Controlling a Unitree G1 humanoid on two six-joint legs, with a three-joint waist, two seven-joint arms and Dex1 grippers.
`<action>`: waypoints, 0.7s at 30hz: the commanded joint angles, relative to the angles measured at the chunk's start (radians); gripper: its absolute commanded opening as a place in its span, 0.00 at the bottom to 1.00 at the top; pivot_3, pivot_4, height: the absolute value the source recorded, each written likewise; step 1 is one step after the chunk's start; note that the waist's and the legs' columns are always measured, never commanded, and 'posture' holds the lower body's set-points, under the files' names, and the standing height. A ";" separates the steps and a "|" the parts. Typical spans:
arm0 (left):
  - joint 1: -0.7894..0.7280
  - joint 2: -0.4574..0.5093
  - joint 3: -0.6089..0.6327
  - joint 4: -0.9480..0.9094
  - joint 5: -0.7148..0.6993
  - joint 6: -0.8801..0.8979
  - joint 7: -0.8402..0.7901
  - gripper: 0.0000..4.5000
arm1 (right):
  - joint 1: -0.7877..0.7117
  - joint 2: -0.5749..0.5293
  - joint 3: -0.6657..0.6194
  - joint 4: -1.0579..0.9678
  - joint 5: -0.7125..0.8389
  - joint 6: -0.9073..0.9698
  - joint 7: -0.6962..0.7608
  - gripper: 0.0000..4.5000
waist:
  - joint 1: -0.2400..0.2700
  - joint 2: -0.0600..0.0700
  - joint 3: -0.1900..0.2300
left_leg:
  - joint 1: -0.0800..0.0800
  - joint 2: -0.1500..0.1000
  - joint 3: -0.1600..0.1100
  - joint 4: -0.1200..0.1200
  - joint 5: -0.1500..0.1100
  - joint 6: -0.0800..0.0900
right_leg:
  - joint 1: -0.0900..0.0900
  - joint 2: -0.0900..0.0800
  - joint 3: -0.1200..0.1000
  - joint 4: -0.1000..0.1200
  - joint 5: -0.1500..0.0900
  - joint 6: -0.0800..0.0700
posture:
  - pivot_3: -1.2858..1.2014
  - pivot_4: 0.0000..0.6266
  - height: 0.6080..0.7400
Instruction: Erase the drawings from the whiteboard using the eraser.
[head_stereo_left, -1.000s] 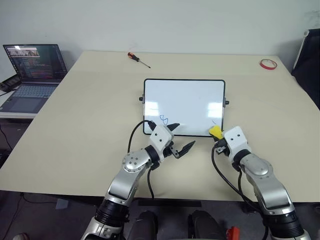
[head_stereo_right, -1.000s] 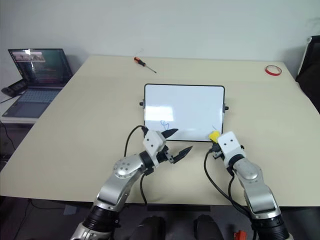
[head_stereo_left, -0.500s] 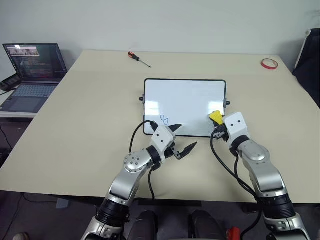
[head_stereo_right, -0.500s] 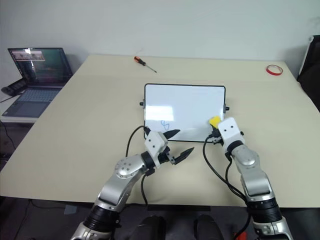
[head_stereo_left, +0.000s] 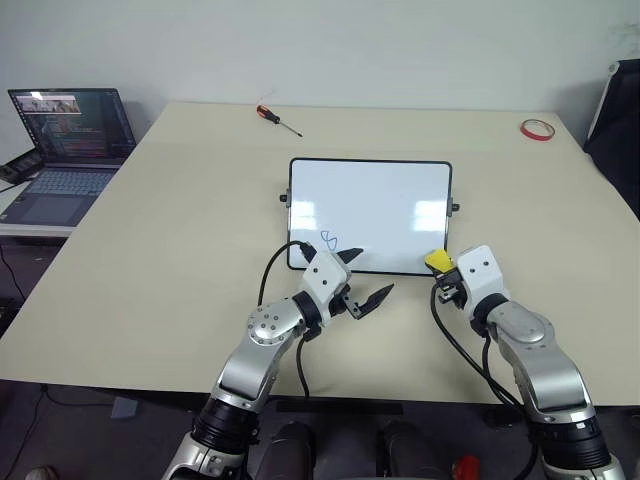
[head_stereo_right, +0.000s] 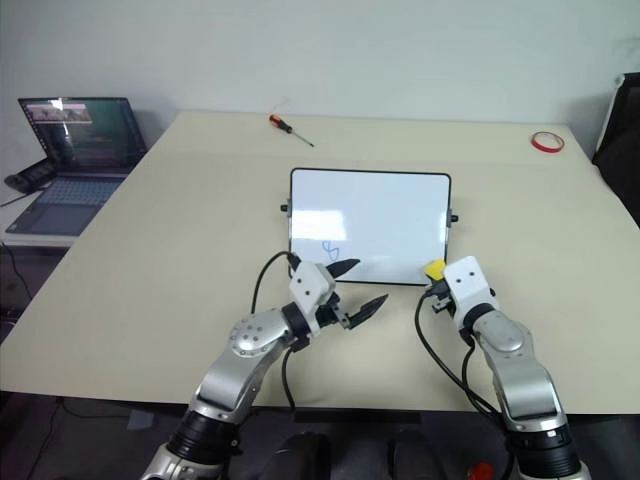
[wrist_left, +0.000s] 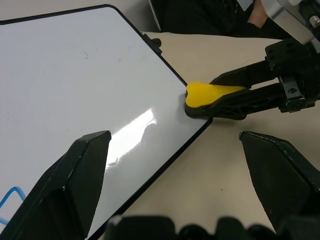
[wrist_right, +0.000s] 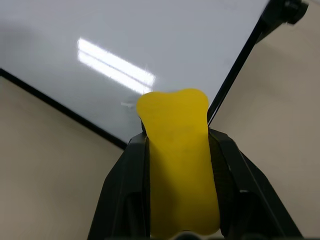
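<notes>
Since a moment ago we're pulling the right gripper (head_stereo_left: 444, 272) back down off the whiteboard (head_stereo_left: 370, 215); it's clamping the yellow eraser (head_stereo_left: 436, 261), now sitting at the board's near right corner, and the faint stroke there is looking gone. Our left gripper (head_stereo_left: 364, 279) is hovering wide open by the near edge. Next we're wanting flat, firm contact, sweeping left to the blue drawings (head_stereo_left: 328, 240) near the lower left corner.
</notes>
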 joint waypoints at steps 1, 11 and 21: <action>-0.030 -0.001 0.012 -0.015 -0.004 -0.026 0.004 1.00 | 0.013 -0.005 -0.023 -0.007 0.005 0.026 -0.008 0.27 | 0.001 0.000 0.000 | 0.000 0.000 0.000 0.000 0.000 0.000 | 0.000 0.000 0.000 0.000 0.000 0.000 | 0.52 0.24 1.00; 0.065 0.030 0.102 -0.066 0.037 -0.073 0.130 1.00 | -0.046 0.054 -0.058 0.065 0.011 -0.298 -0.073 0.27 | -0.003 0.000 0.000 | -0.001 0.000 0.001 -0.001 0.000 0.000 | -0.003 0.000 0.001 0.000 0.000 0.000 | 0.52 0.24 1.00; 0.226 0.032 0.199 -0.123 0.062 -0.079 0.269 1.00 | -0.250 0.123 0.015 0.300 0.009 -0.524 -0.062 0.27 | -0.001 0.000 0.000 | -0.002 0.001 0.002 -0.001 0.000 0.000 | -0.005 0.000 0.001 0.000 0.000 0.000 | 0.52 0.24 1.00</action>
